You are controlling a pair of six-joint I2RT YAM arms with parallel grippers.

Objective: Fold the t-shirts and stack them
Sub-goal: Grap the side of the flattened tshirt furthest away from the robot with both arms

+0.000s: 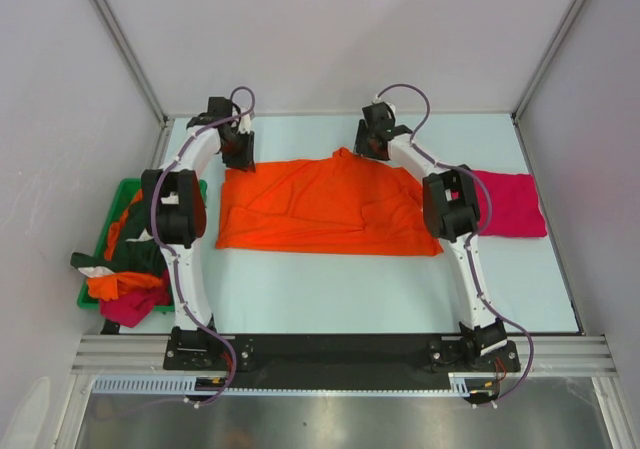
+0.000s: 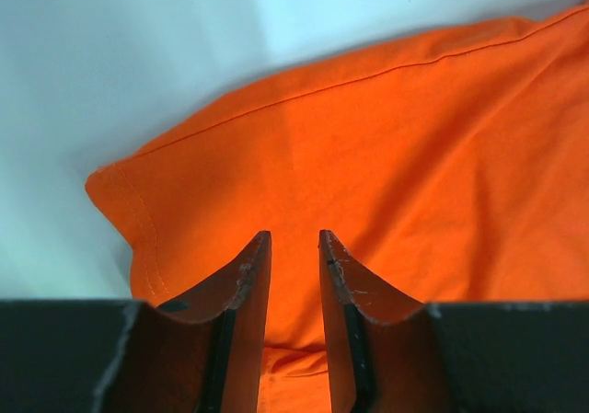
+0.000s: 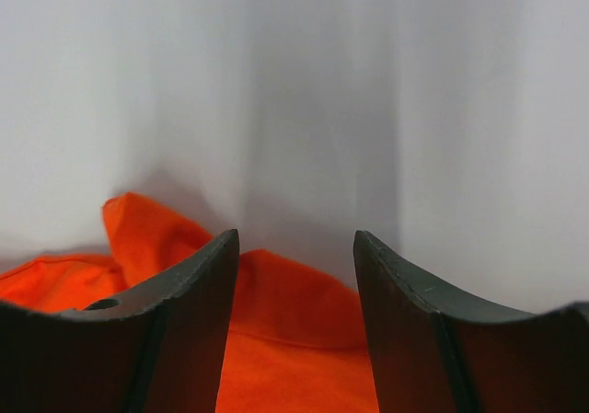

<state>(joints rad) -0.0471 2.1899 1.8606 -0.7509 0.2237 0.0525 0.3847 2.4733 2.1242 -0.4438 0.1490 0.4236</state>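
Note:
A bright orange t-shirt (image 1: 325,209) lies spread across the middle of the table. My left gripper (image 1: 238,152) is at its far left corner. In the left wrist view its jaws (image 2: 294,238) stand a narrow gap apart, with nothing between them. My right gripper (image 1: 372,145) is at the shirt's far edge, where the cloth peaks up. Its jaws (image 3: 294,238) are wide open, with orange cloth (image 3: 294,339) bulging between them. A folded magenta-red t-shirt (image 1: 510,204) lies at the right. Other t-shirts (image 1: 125,269) are heaped in the bin.
A green plastic bin (image 1: 95,269) stands at the table's left edge, holding dark green, orange and magenta cloth. White walls enclose the table at the back and both sides. The right arm's elbow (image 1: 452,204) hangs over the orange shirt's right edge.

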